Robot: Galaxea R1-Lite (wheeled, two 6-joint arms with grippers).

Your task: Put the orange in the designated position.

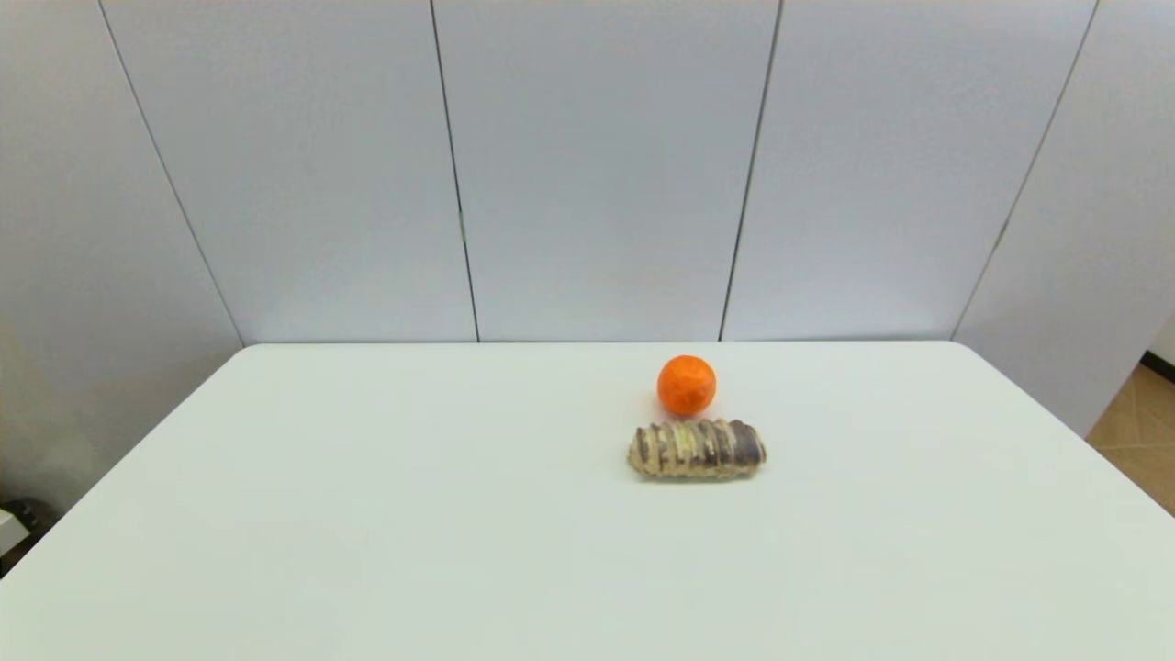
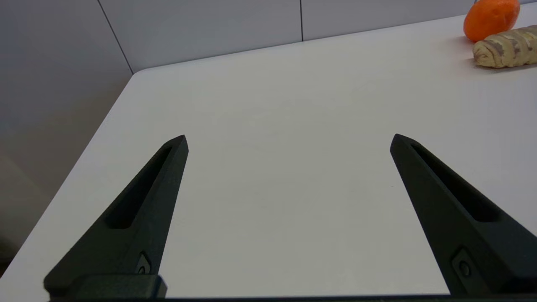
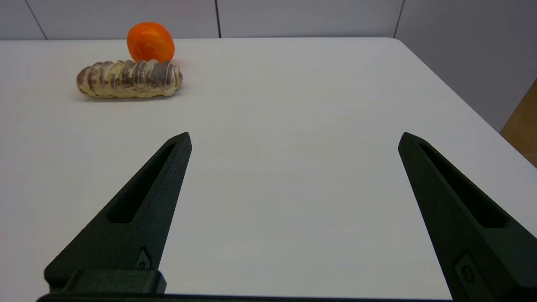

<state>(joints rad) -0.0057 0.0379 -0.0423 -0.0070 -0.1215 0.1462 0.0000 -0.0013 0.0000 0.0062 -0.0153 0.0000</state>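
While the white table (image 1: 367, 514) fills the head view with neither arm in sight, both arms sit low over its near part. Far from both grippers, right of centre, lies the bread (image 1: 697, 449), ridged and striped, lengthwise across. Just behind it, near the far edge, sits the orange (image 1: 687, 385), close to the bread. Left gripper (image 2: 288, 140) and right gripper (image 3: 294, 138) each hold their jaws spread wide, gripping nothing.
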